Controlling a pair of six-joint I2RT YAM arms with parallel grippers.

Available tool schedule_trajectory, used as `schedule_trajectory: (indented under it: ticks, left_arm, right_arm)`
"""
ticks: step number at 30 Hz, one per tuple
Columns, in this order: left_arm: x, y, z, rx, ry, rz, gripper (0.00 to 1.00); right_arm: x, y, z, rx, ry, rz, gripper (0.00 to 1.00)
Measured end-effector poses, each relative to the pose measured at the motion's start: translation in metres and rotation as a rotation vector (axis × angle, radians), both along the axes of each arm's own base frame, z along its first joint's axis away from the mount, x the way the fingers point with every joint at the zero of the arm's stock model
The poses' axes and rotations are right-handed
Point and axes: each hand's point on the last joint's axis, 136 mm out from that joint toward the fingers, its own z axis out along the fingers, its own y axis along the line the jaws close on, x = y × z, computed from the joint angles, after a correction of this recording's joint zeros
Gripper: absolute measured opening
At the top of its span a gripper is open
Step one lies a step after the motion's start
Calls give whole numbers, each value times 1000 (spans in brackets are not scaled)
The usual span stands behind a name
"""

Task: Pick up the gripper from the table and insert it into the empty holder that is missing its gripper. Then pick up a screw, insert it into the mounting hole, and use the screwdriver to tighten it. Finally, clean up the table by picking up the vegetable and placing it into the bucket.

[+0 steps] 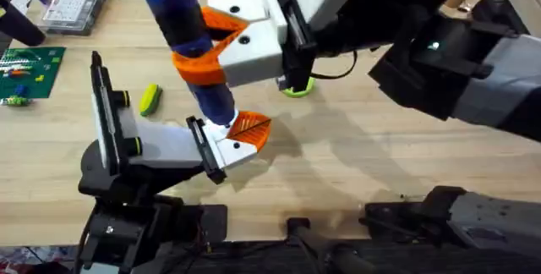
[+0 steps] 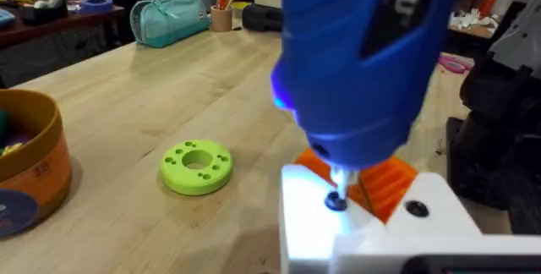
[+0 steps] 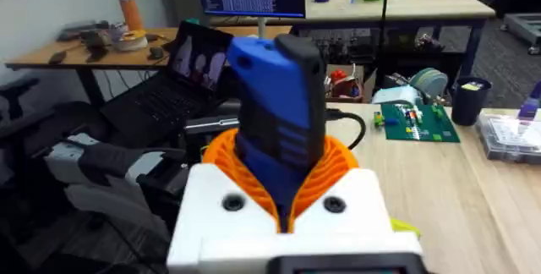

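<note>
My right gripper [image 1: 207, 50], white with orange pads, is shut on the fat blue screwdriver [image 1: 182, 20], which stands tilted with its tip pointing down. In the left wrist view the screwdriver [image 2: 363, 63] has its bit on a dark screw [image 2: 336, 200] in the white block of my left gripper [image 1: 245, 134]. The orange ribbed gripper finger [image 2: 389, 181] sits in that block just behind the screw. The yellow-green vegetable [image 1: 150, 99] lies on the table [image 1: 380, 156] left of the screwdriver. The orange-brown bucket [image 2: 30, 160] stands beside the green disc.
A round green disc [image 1: 297, 88] with holes lies on the table behind the right gripper. A clear parts box [image 1: 74, 3] and a green circuit board [image 1: 30, 71] sit at the far left. A teal pouch [image 2: 169, 16] stands at the table's far end.
</note>
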Motion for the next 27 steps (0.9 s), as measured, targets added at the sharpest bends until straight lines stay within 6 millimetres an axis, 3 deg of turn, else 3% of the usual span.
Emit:
schedule_trajectory:
  ticks: [27]
  left_arm:
    - [0, 0, 0, 0, 0, 0, 12]
  right_arm:
    - [1, -1, -3, 5, -1, -9, 36]
